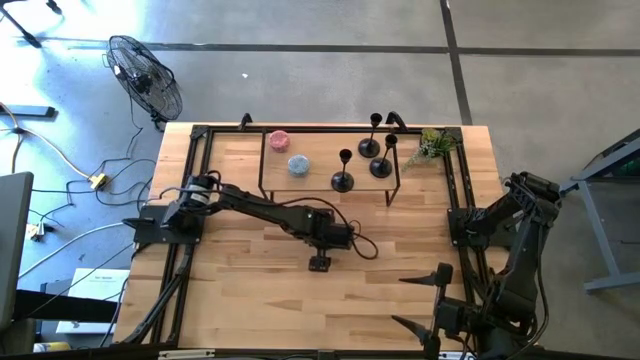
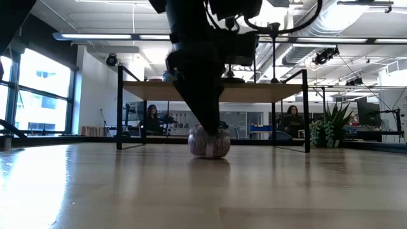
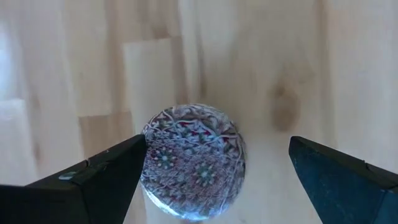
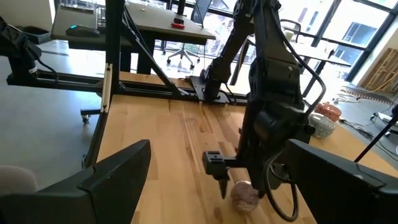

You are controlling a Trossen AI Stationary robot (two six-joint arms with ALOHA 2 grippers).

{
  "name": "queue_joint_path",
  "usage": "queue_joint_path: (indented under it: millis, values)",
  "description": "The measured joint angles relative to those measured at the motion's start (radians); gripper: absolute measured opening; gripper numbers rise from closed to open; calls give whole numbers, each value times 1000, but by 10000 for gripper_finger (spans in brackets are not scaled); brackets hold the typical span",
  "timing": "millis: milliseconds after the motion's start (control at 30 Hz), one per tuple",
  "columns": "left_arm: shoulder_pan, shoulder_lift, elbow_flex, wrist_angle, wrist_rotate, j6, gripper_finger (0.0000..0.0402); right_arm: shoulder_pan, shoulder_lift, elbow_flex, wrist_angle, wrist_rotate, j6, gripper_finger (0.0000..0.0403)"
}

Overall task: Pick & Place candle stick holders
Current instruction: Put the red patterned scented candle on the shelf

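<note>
Left gripper [image 3: 208,180], jaws wide open, poised over a patterned ball [image 3: 194,162] on the table [image 1: 250,300]; right gripper [image 4: 217,180] open, empty, at the table's right edge; candle stick holders [image 1: 365,160] on the shelf [image 1: 320,150].

My bench [image 1: 250,300] is of light wooden planks with a dark frame along its edges. At its far side stands a small raised shelf [image 1: 320,150] on thin black legs. On the shelf I see three black candle stick holders [image 1: 343,181] towards the right end, and a pink round thing [image 1: 278,140] and a pale blue round thing [image 1: 298,165] towards the left end. A small green plant [image 1: 432,146] stands just beside the shelf, at the far right corner. A small patterned ball [image 3: 194,162] lies directly on the bench, near the middle.
</note>
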Motion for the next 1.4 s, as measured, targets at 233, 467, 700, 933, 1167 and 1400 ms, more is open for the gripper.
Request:
queue_joint_path:
  millis: [233, 467, 700, 933, 1167, 1400]
  values:
    - [0, 4, -1, -8, 1, -1, 390, 0, 0, 0, 0, -4, 0, 365]
    - [0, 4, -1, -21, -2, -1, 390, 0, 0, 0, 0, -4, 0, 365]
    - [0, 4, -1, -21, 6, -4, 390, 0, 0, 0, 1, -26, 7, 365]
    - [0, 22, -2, -32, 25, -5, 390, 0, 0, 0, 0, -27, 15, 365]
    - [0, 64, -1, -14, 30, -5, 390, 0, 0, 0, 0, -27, 15, 365]
    - [1, 79, 2, -23, 32, -36, 390, 0, 0, 0, -3, -28, 15, 365]
